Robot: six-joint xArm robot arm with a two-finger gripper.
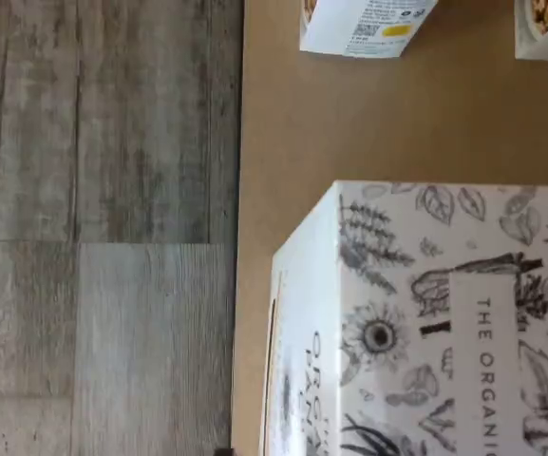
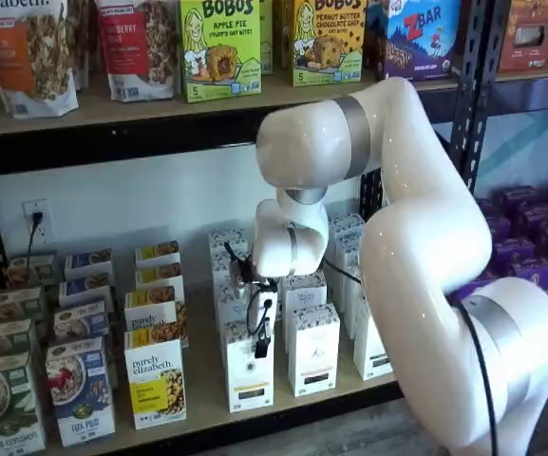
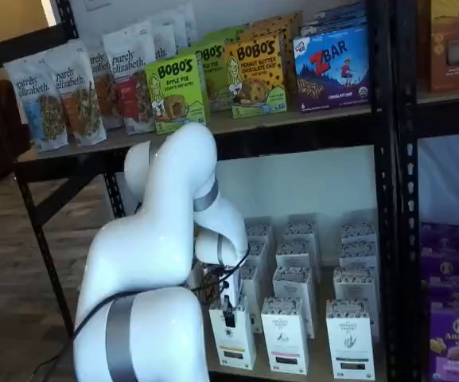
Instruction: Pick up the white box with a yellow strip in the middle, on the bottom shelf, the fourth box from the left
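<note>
The white box [image 2: 250, 375] stands at the front of the bottom shelf [image 2: 205, 404], with a dark-speckled top and a black label near its base. It also shows in a shelf view [image 3: 233, 341]. In the wrist view its leaf-patterned top reading "THE ORGANIC" [image 1: 435, 323] lies close below the camera, on the tan board [image 1: 349, 123]. My gripper [image 2: 261, 350] hangs right over the box's top, its black fingers seen narrow and side-on, also in a shelf view [image 3: 229, 316]. I cannot tell whether the fingers touch the box or whether a gap stands between them.
A purely elizabeth box [image 2: 155, 380] stands left of the white box. More like white boxes [image 2: 313, 347] stand right and behind. Blue boxes [image 2: 79, 389] are further left, purple boxes [image 2: 530, 256] far right. A black upright [image 2: 470, 85] and the upper shelf with Bobo's boxes [image 2: 218, 47] are above.
</note>
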